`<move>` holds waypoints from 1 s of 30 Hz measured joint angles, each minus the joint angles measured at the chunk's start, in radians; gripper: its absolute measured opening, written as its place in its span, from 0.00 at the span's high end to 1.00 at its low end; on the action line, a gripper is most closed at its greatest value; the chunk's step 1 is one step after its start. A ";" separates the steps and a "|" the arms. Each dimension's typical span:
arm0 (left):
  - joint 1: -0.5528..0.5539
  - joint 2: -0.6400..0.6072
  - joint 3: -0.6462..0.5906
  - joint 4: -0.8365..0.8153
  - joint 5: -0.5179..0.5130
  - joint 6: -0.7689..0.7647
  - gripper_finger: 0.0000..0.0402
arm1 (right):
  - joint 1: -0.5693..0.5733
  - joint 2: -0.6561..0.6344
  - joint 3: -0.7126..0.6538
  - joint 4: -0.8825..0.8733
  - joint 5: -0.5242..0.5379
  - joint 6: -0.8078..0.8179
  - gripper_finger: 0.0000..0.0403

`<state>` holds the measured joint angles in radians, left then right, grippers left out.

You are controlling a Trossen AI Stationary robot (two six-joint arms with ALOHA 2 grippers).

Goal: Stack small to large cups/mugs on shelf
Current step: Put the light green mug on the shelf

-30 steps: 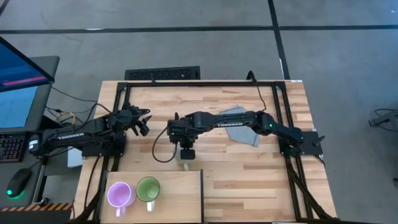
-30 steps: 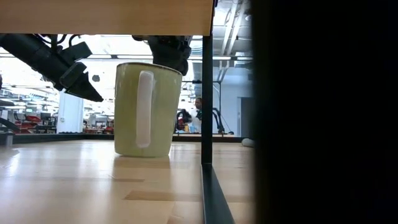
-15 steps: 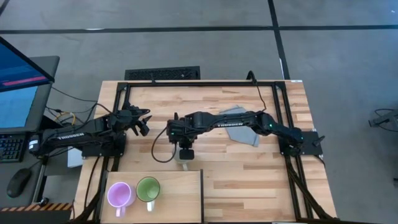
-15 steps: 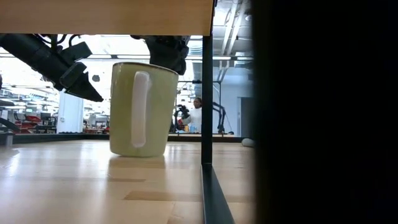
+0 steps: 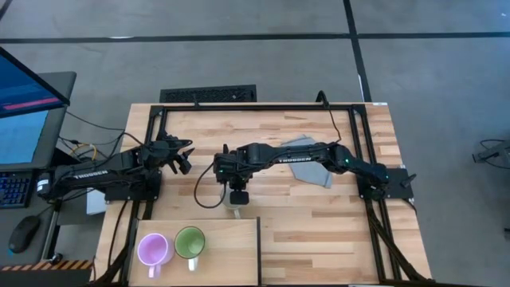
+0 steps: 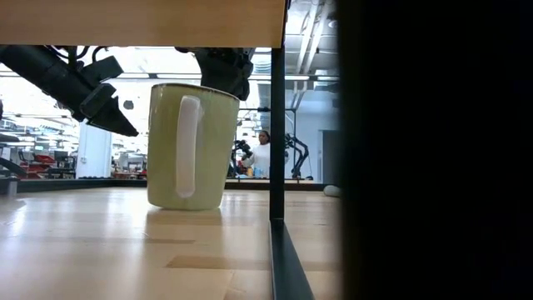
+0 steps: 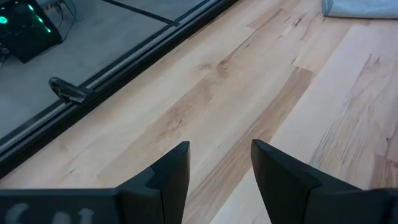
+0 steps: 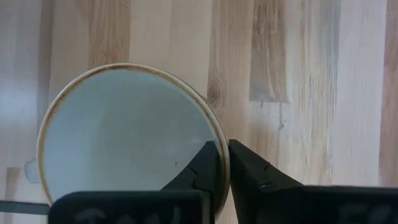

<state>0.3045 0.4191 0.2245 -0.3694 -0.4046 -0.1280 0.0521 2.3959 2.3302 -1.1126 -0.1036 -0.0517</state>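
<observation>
A cream-white mug stands on the plank tabletop just beyond the shelf's far edge, handle toward the low camera. My right gripper is shut on its rim and reaches in from the table's right. The shelf is a pale board at the near left. On it stand a purple mug and a green mug, both upright on their bases. My left gripper hovers open over bare wood at the table's left, holding nothing. My right gripper pinches the white mug's rim with one finger inside the cup and one finger outside the wall. The fingers come steeply from above, on the side away from the handle. The mug leans slightly, its base at the tabletop.
A grey folded cloth lies under the right arm at the table's far middle. The shelf's dark upright edge stands just right of the mug in the low view. A black frame rail runs along the table's far side.
The white mug has tipped a little and shifted slightly toward the left in the low view, with my right gripper keeping its hold on the rim. A person in the room behind has moved.
</observation>
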 joint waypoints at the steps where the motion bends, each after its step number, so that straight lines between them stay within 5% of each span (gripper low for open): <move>1: 0.000 0.000 0.000 0.000 0.000 0.000 0.59 | 0.000 0.000 0.000 0.000 0.000 0.000 0.88; 16: 0.000 0.000 0.000 -0.001 0.001 0.000 0.59 | 0.000 0.000 0.000 -0.003 0.000 0.182 0.88; 30: 0.000 0.000 0.000 -0.003 0.001 0.000 0.59 | 0.013 0.000 0.000 -0.003 0.000 0.047 0.88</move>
<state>0.3043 0.4188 0.2245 -0.3723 -0.4033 -0.1283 0.0652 2.3959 2.3306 -1.1154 -0.1040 -0.0051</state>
